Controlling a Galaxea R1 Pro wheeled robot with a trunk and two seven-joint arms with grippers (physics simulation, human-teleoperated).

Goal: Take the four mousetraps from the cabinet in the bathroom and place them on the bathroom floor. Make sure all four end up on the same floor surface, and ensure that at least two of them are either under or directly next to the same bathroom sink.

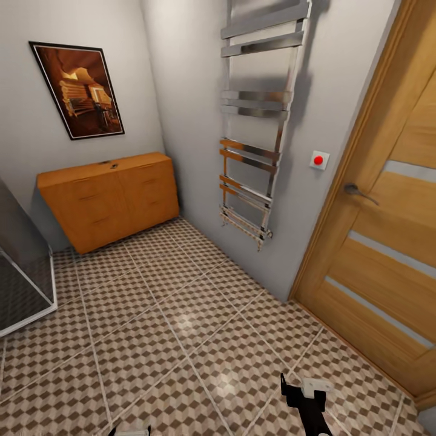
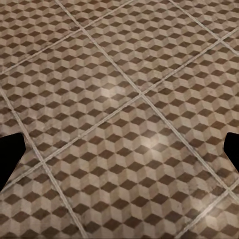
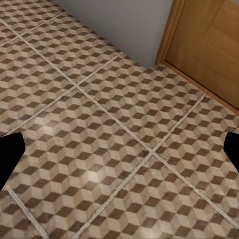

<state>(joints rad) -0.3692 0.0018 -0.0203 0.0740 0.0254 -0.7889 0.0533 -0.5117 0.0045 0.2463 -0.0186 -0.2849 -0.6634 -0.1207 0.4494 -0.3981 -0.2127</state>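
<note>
The orange-brown cabinet stands against the far wall in the corner, drawers shut. On its flat top lie small flat pieces with dark parts that look like mousetraps, too small to count. The cube-patterned bathroom floor stretches from the cabinet to me. My right gripper hangs low over the tiles near the door, open and empty; the right wrist view shows its fingertips wide apart over bare tile. My left gripper peeks in at the bottom edge, its fingertips also spread over bare tile. The sink is out of view.
A chrome towel radiator hangs on the right wall, with a red button beside it. A wooden door with a lever handle closes off the right side. A glass shower panel stands at the left. A framed picture hangs above the cabinet.
</note>
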